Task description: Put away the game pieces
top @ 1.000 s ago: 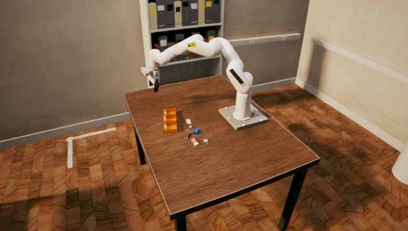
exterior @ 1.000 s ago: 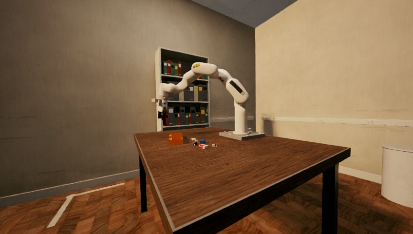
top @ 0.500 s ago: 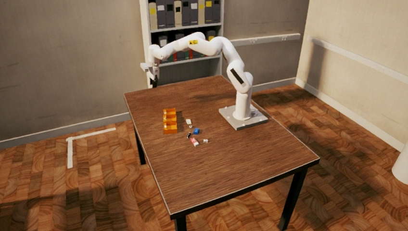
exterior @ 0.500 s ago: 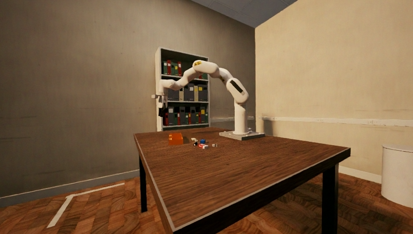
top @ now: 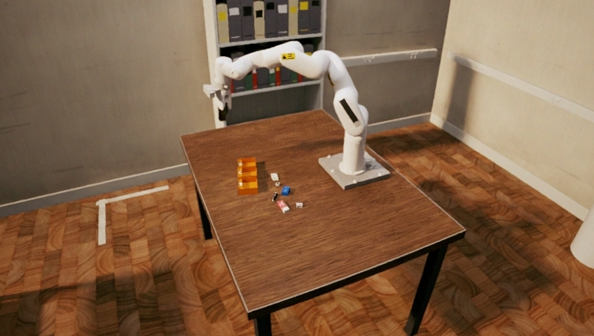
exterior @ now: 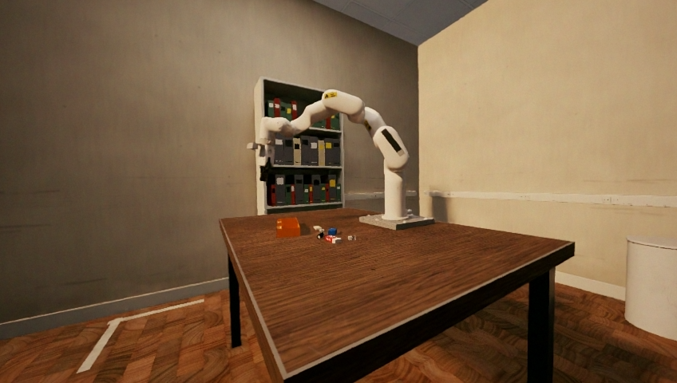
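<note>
On the table, nearest the camera, small pieces lie loose beside the orange bins. Farther back, the gripper hangs high over the far corner, jaws nearly closed on nothing. Descending with them so narrow, it could push a piece away instead of grasping it.

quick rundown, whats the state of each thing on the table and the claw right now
claw: shut on nothing, raised off the table's far left corner
orange bins: a row standing flat on the table, contents too small to tell
blue piece: loose on the table, outside the bins
red and white piece: lying flat, outside the bins
small white piece: on the table beside the bins
</note>
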### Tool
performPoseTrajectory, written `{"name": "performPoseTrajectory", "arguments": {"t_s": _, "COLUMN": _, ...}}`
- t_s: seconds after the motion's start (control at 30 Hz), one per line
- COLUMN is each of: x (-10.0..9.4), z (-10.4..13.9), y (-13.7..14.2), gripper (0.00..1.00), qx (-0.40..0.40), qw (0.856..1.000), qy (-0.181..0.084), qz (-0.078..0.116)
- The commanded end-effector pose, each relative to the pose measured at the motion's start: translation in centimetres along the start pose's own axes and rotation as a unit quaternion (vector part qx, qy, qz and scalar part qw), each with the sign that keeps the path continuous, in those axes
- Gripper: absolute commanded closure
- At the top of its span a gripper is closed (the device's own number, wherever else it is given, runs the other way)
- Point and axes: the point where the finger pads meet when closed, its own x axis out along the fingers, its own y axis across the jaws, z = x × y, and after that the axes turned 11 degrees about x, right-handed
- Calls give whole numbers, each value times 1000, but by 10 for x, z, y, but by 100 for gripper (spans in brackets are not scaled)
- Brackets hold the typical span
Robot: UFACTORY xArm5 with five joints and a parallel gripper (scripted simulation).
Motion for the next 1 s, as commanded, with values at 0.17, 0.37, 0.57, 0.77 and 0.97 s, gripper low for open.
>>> {"name": "performPoseTrajectory", "arguments": {"t_s": 0.17, "x": -19, "z": -6, "y": -53, "gripper": 91, "qx": 7, "qw": 1000, "qy": -1, "qz": -6}}
{"name": "performPoseTrajectory", "arguments": {"t_s": 0.37, "x": -26, "z": -5, "y": -77, "gripper": 91, "qx": 13, "qw": 1000, "qy": -6, "qz": -13}}
{"name": "performPoseTrajectory", "arguments": {"t_s": 0.57, "x": -34, "z": -3, "y": -109, "gripper": 91, "qx": 19, "qw": 1000, "qy": -12, "qz": -19}}
{"name": "performPoseTrajectory", "arguments": {"t_s": 0.77, "x": -44, "z": 3, "y": -147, "gripper": 91, "qx": 19, "qw": 1000, "qy": -12, "qz": -19}}
{"name": "performPoseTrajectory", "arguments": {"t_s": 0.97, "x": -50, "z": 10, "y": -170, "gripper": 91, "qx": 25, "qw": 999, "qy": -18, "qz": -24}}
